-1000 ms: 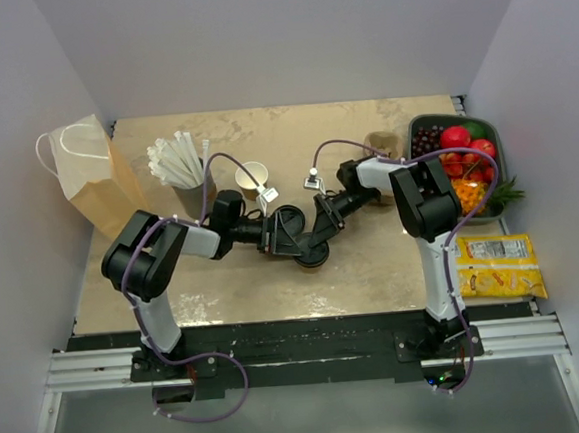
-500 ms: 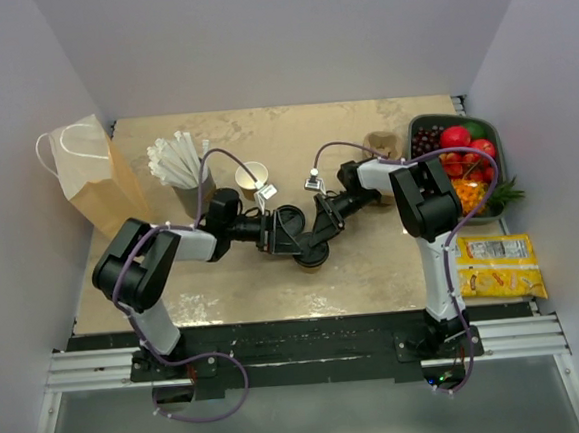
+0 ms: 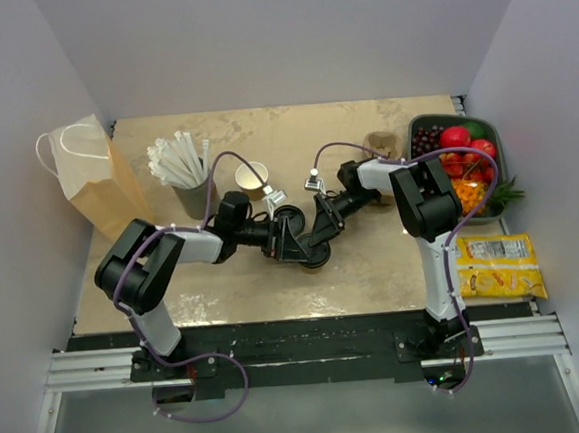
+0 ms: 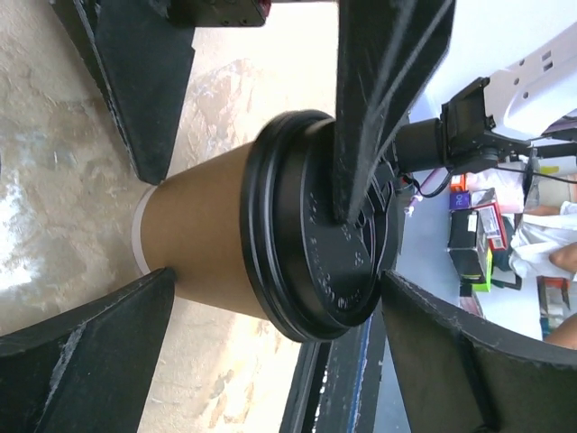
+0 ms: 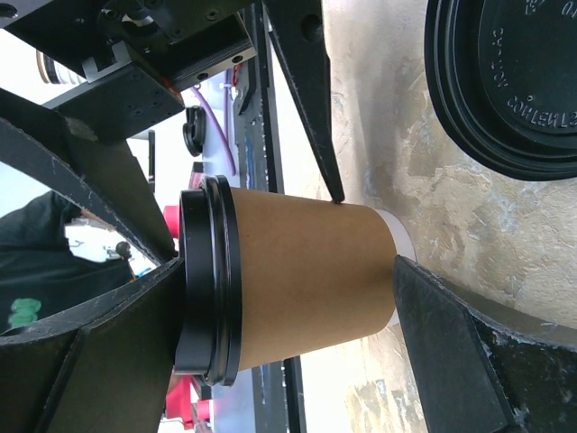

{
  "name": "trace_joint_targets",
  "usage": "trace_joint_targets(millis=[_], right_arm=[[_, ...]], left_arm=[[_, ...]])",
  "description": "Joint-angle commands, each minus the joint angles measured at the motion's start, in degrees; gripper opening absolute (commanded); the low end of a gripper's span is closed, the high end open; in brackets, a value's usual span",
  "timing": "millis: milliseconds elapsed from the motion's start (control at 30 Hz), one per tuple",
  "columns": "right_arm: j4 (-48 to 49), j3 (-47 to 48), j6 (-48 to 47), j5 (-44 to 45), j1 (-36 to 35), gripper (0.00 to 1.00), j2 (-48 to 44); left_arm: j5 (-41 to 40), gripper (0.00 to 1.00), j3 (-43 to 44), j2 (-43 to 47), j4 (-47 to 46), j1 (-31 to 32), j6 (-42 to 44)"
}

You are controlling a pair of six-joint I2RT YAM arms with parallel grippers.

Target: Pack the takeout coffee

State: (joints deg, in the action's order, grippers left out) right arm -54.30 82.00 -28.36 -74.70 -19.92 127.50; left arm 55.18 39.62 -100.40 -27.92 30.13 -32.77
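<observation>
Left wrist: takeout coffee (image 4: 216, 244), a kraft paper cup with a glossy embossed black lid, upright on the mottled tan table (image 4: 54, 180). The left gripper (image 4: 278, 273) is spread wide, straddling it.
Right wrist: right gripper (image 5: 288, 263) likewise agape around it, seemingly not clamping. Stacked black lids (image 5: 514, 81) lie beside the coffee.
Top external: paper bag (image 3: 97, 187) well left of the coffee, against pale walls (image 3: 255, 39).

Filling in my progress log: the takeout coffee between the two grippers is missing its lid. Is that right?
Not quite: the lid is on. The left wrist view shows the black lid seated on the takeout coffee. The rest holds: the cup is between the left gripper and the right gripper.
</observation>
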Motion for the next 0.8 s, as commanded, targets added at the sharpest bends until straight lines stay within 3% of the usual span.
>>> trace_joint_targets(millis=[0, 500, 667, 767], right_arm=[[5.4, 0.8, -1.6, 5.0, -0.3, 0.93, 0.2], [7.5, -1.0, -1.5, 5.9, -0.4, 0.93, 0.7], [9.1, -1.1, -0.6, 5.2, -0.3, 0.93, 0.1], [3.3, 1.9, -5.6, 2.4, -0.2, 0.94, 0.1]], left_arm=[[-3.0, 0.99, 3.3, -3.7, 2.8, 1.1, 3.5], [-15.5, 0.96, 3.6, -7.3, 12.7, 1.6, 14.7], [-14.9, 0.96, 5.0, -6.9, 13.7, 1.7, 16.7], [-12.2, 0.96, 5.2, -3.4, 10.6, 1.6, 16.7]])
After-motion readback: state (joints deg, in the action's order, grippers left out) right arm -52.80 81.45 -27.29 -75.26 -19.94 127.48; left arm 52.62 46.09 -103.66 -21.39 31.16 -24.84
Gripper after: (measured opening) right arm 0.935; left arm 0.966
